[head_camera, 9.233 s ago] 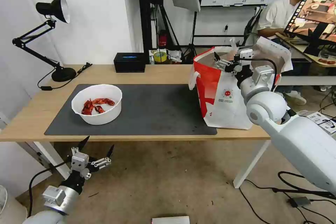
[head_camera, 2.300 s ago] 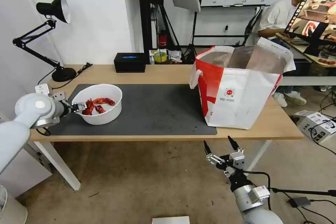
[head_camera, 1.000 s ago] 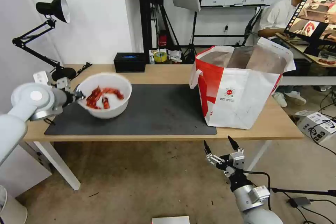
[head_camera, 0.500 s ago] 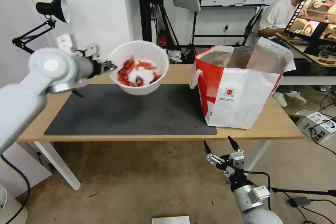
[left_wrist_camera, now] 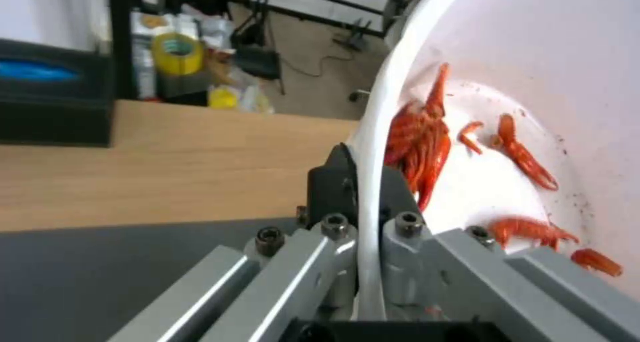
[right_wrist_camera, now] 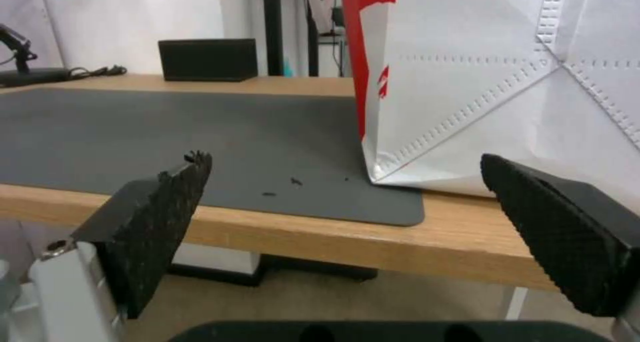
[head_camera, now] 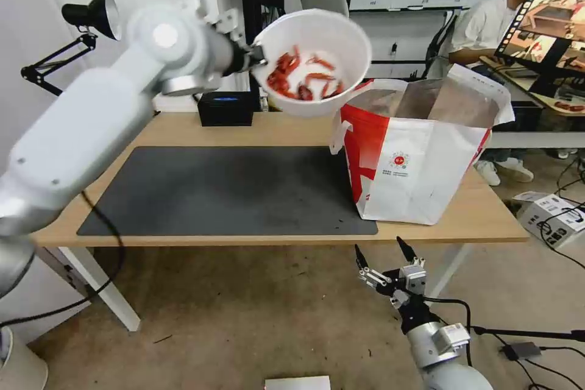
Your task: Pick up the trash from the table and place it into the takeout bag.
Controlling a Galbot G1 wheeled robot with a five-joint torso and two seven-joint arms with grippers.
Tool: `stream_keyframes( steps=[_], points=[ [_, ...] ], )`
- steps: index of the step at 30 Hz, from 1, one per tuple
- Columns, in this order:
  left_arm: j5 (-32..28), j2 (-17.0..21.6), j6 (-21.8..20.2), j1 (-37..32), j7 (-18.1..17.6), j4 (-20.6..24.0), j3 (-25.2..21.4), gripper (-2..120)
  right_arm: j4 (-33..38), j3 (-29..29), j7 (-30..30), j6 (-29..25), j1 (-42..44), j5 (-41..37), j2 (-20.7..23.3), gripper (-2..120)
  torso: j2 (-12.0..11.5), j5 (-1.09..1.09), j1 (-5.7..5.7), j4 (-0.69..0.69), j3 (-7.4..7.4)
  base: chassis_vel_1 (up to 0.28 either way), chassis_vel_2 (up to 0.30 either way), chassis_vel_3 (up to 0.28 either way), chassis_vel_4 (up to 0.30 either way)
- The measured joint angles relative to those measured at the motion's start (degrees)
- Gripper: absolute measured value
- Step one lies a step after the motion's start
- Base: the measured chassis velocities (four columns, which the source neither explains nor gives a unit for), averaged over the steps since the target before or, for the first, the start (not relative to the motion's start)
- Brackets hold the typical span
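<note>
Head view: the white bowl (head_camera: 312,61) of red food scraps (head_camera: 303,78) hangs tilted in the air, high above the desk (head_camera: 183,128), just beside the open top of the takeout bag (head_camera: 420,152). My left jaws (head_camera: 255,61) are clamped on its rim. My right jaws (head_camera: 382,259) hang spread apart below the desk's front edge, near the bag's base.
</note>
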State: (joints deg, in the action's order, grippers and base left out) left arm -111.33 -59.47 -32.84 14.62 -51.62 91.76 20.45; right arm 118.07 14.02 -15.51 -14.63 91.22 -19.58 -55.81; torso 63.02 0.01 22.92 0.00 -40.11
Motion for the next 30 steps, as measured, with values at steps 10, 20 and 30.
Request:
stream_keyframes(
  steps=[10,20,30],
  points=[
    [4.3,-14.5,2.3,4.0,-0.5,-10.7,2.6,0,0.0,0.0,0.0,0.0,0.0,0.0,0.0,100,0.0,0.00,0.00,0.00,0.00,0.000,0.000,0.000,0.000],
    [18.1,-26.2,9.7,4.9,2.9,-21.3,6.9,0,0.0,0.0,0.0,0.0,0.0,0.0,0.0,100,0.0,0.00,0.00,0.00,0.00,0.000,0.000,0.000,0.000],
    [37.3,-25.9,18.2,2.4,7.1,-20.9,15.4,0,0.0,0.0,0.0,0.0,0.0,0.0,0.0,100,0.0,-0.01,0.00,0.01,0.01,0.000,0.000,0.000,0.000]
  ],
)
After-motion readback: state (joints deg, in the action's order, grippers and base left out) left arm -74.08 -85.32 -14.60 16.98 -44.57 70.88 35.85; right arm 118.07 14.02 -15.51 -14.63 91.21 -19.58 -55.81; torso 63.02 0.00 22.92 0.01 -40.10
